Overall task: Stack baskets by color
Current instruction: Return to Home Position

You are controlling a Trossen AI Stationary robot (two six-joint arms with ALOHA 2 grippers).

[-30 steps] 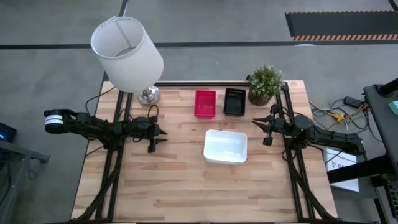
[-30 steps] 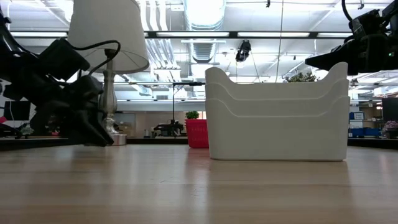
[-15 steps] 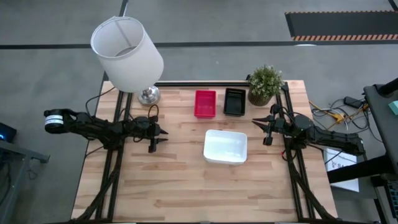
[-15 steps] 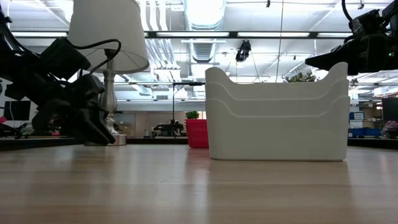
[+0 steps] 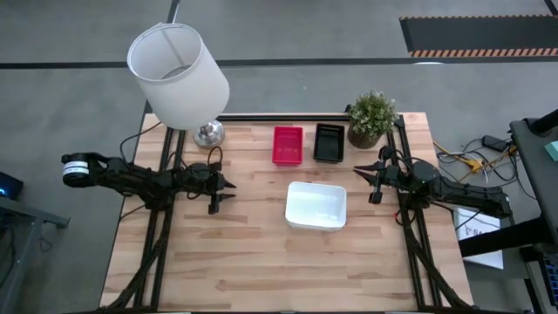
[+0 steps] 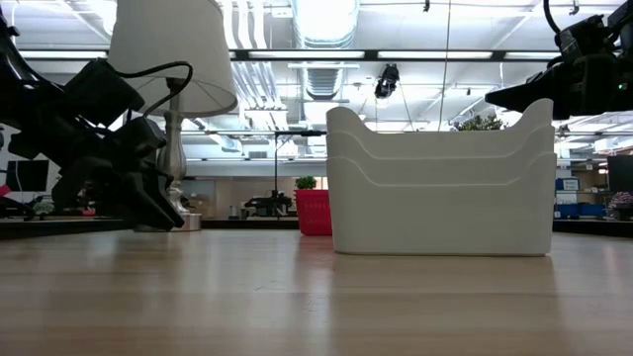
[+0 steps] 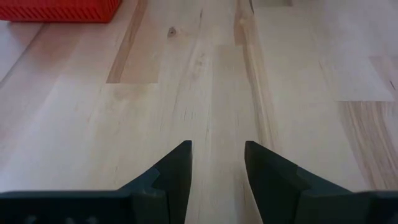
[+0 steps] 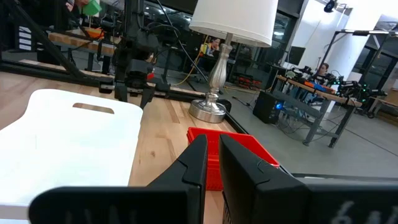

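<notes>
White baskets (image 5: 316, 205) sit nested on the table's middle; the low view shows the nested white baskets (image 6: 441, 178) with three rims. A red basket (image 5: 288, 145) and a black basket (image 5: 329, 143) rest side by side near the far edge. My left gripper (image 5: 228, 193) hangs open over bare wood at the left; in its wrist view my left gripper (image 7: 217, 163) holds nothing. My right gripper (image 5: 370, 180) is shut, right of the white baskets and level above the table; my right gripper (image 8: 212, 163) looks toward the red basket (image 8: 231, 155).
A lamp with a white shade (image 5: 179, 74) stands on its metal base (image 5: 207, 133) at the far left. A potted green plant (image 5: 370, 118) stands at the far right beside the black basket. Bare wood lies along the near half of the table (image 5: 279, 270).
</notes>
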